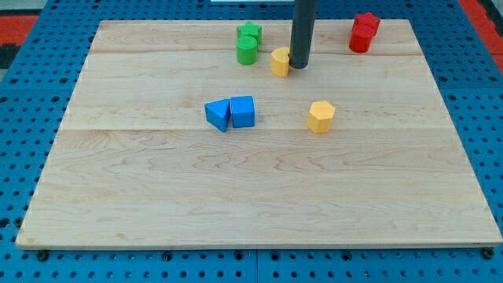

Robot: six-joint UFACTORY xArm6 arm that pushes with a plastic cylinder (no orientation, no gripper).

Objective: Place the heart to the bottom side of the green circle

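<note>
The yellow heart (280, 61) lies near the view's top, a short way right of the green circle (247, 51). A green star (250, 33) sits just above the circle, touching it. My tip (299, 66) rests against the heart's right side. The rod rises straight up and leaves the view at the top.
A yellow hexagon (321, 116) lies below and right of the heart. A blue triangle (218, 115) and a blue cube (243, 112) sit together at the board's middle. Two red blocks (363, 32) sit at the top right. The wooden board (259, 196) lies on a blue pegboard.
</note>
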